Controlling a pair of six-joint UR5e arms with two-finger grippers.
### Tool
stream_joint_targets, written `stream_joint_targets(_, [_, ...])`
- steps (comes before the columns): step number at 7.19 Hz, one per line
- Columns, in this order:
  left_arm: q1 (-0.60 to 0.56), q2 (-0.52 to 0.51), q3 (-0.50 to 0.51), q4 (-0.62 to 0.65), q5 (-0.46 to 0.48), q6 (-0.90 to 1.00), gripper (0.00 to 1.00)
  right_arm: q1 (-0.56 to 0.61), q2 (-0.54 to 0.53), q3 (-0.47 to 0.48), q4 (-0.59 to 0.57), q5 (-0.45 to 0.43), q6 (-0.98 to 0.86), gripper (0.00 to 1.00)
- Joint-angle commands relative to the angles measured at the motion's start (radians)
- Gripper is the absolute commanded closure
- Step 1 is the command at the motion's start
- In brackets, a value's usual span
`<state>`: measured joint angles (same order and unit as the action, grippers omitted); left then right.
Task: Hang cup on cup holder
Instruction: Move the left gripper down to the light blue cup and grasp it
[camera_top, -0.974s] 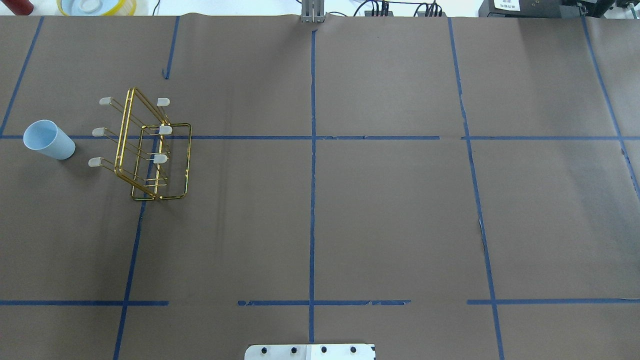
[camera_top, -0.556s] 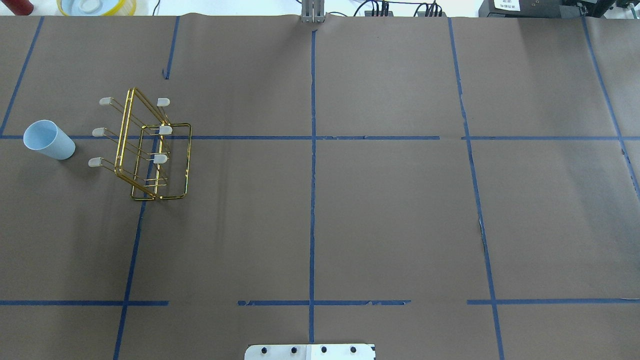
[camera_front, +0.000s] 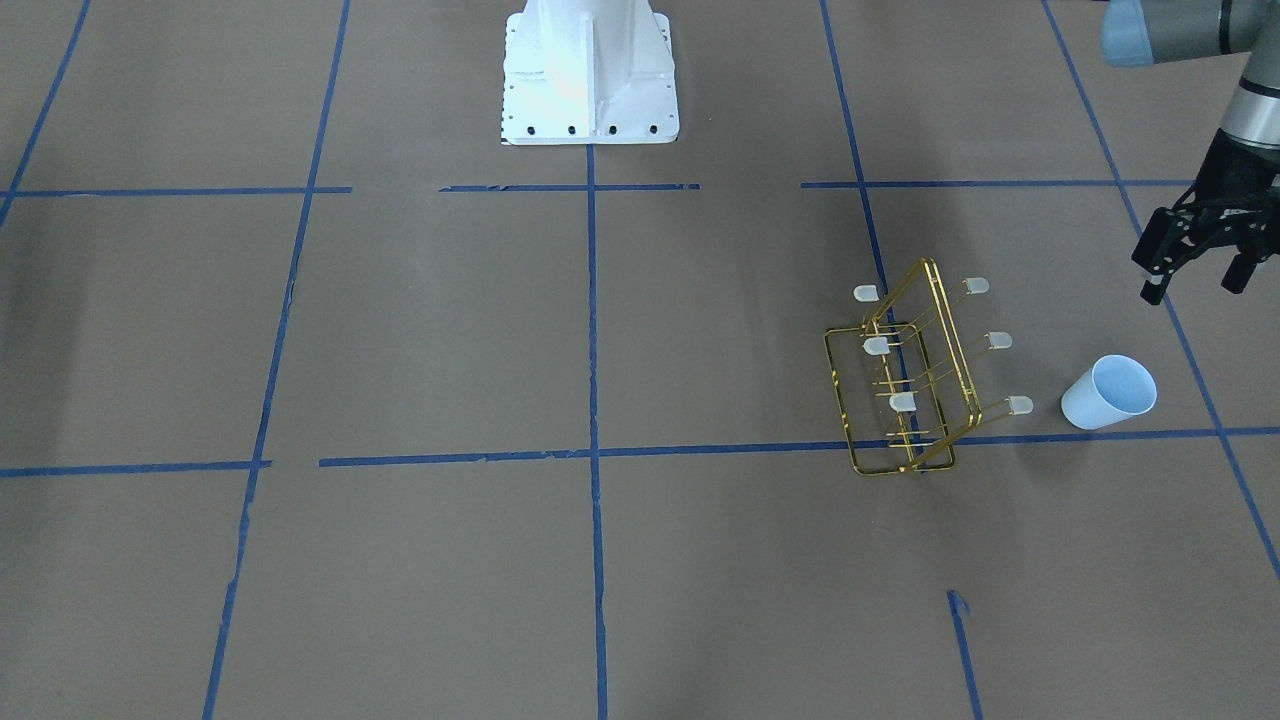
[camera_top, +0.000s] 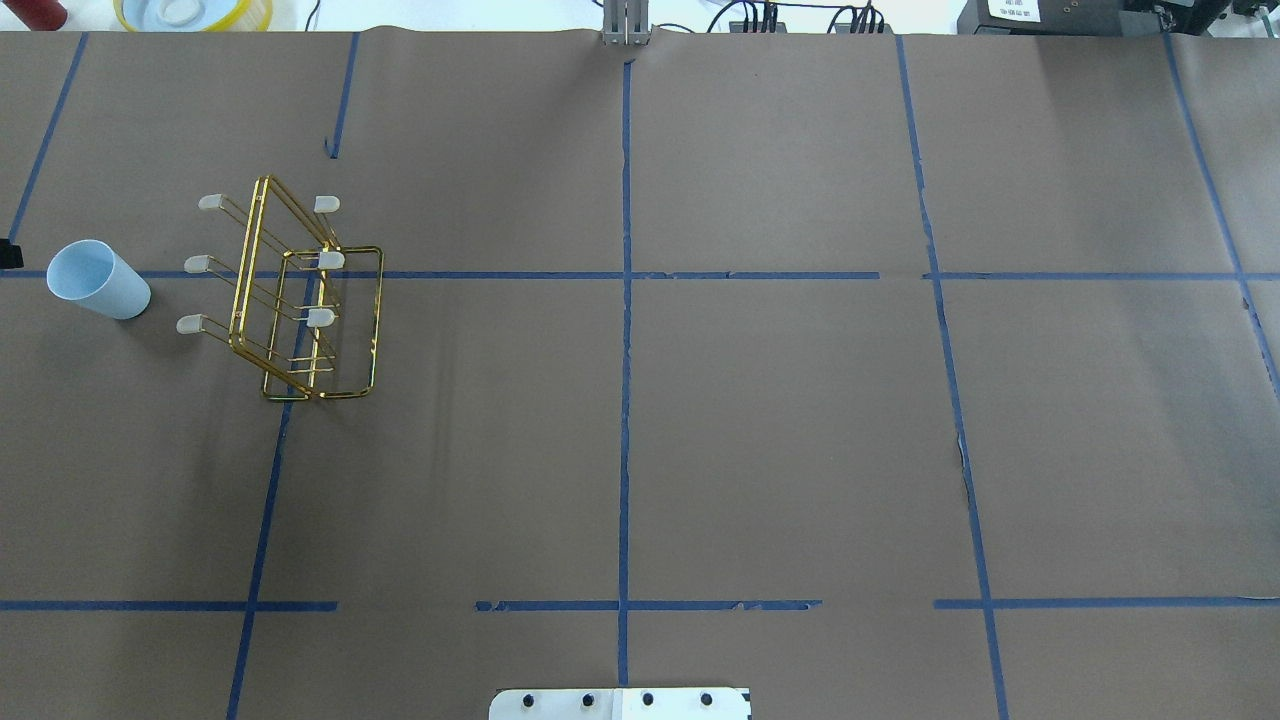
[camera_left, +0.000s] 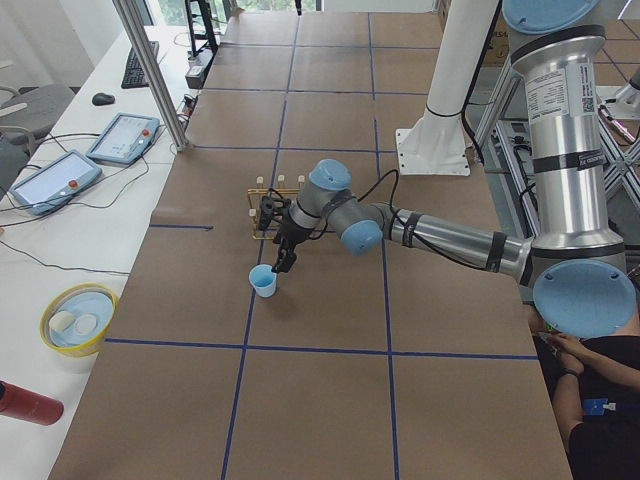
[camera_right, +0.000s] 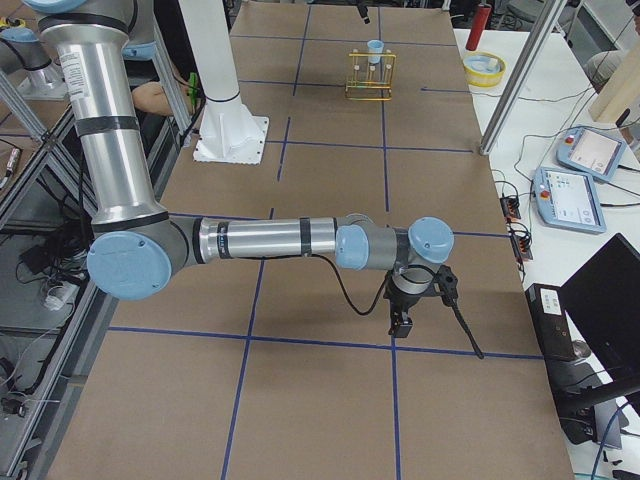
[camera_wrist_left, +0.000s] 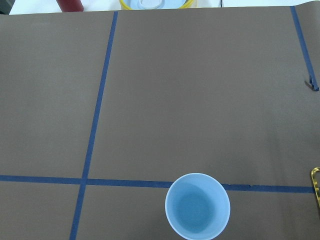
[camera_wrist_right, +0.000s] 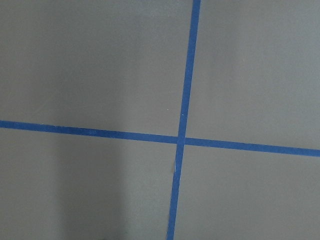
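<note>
The pale blue cup (camera_front: 1108, 392) stands upright with its mouth up on the brown table, just beside the gold wire cup holder (camera_front: 905, 385). They also show in the overhead view as cup (camera_top: 97, 280) and cup holder (camera_top: 300, 300). My left gripper (camera_front: 1195, 285) is open and empty, hanging above the table a little to the robot's side of the cup. The left wrist view looks down into the cup (camera_wrist_left: 197, 206). My right gripper (camera_right: 400, 320) shows only in the exterior right view, far from both, and it is open.
The white robot base (camera_front: 588, 70) stands at the table's near middle. A yellow bowl (camera_top: 195, 12) and a red bottle (camera_top: 35, 12) sit beyond the far left table edge. A metal post (camera_top: 626, 25) stands at the far edge. Blue tape lines cross the brown paper.
A black tip of my left gripper has come into the overhead view at the left edge, next to the cup. The cup and cup holder have not moved.
</note>
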<state>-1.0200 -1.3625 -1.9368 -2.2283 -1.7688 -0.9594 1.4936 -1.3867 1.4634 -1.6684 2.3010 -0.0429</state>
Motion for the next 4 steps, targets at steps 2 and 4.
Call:
stream_joint_targets(2, [0.240, 0.054, 0.025, -0.100, 0.294, -0.330, 0.00, -0.001, 0.000, 0.000, -0.001, 0.000, 0.000, 0.00])
stream_joint_targets(4, [0.336, 0.037, 0.114, -0.166, 0.467, -0.484, 0.00, 0.000, 0.000, 0.000, 0.001, 0.000, 0.000, 0.00])
